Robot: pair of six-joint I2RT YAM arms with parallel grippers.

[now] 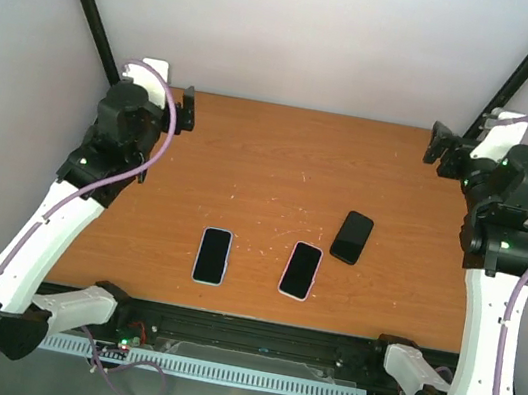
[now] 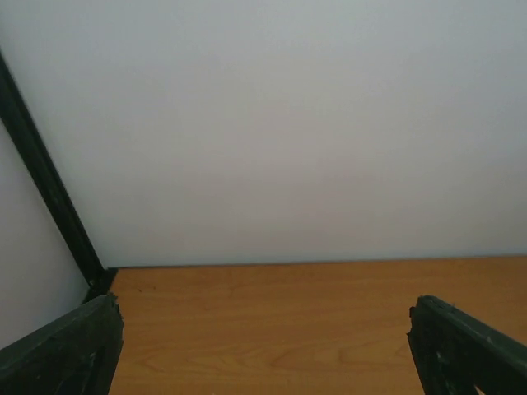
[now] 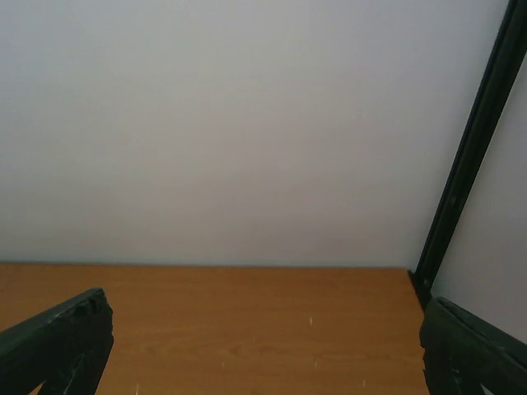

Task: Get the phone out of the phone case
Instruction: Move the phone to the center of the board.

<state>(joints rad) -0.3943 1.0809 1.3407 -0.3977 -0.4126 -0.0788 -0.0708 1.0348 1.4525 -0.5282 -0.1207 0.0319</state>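
Three dark phones lie flat on the wooden table in the top view. The left phone has a pale case rim. The middle phone has a pale pinkish case rim. A black phone lies tilted to their right with no pale rim. My left gripper is open and empty at the far left corner, far from the phones. My right gripper is open and empty at the far right corner. Both wrist views show only bare table, the wall and the wide-apart fingertips.
A black frame post stands at the far left corner and another post at the far right corner. A white wall backs the table. A cable tray runs along the near edge between the arm bases.
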